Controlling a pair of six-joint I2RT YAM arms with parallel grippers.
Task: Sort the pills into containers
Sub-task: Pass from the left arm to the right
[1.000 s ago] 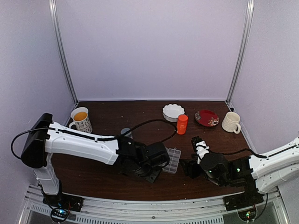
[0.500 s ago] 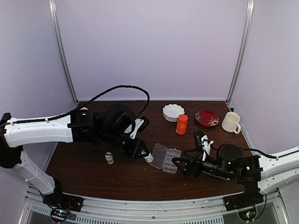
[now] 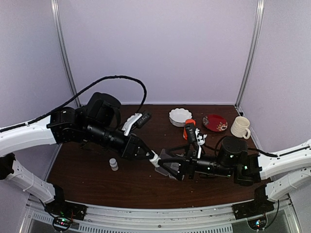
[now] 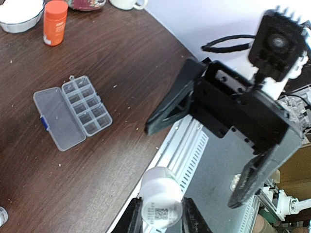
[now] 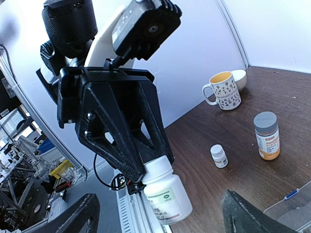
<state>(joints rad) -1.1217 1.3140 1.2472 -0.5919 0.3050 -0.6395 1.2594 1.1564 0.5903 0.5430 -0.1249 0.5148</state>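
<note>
Left gripper (image 3: 150, 156) fingers (image 4: 135, 219) pinched on small white bottle (image 4: 162, 194), held above table (image 4: 126, 63), just left of pill box (image 4: 73, 111) in top view. Right gripper (image 4: 192, 167) fingers spread wide, facing bottle, no contact visible. Pill box open, lid flat, apart from both grippers. No pills visible in cells. Orange bottle (image 4: 55, 22) beyond pill box.

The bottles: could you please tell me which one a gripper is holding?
The white labelled bottle, clamped in the left gripper; the orange bottle, grey-capped bottle and tiny white bottle stand on the table.
</note>
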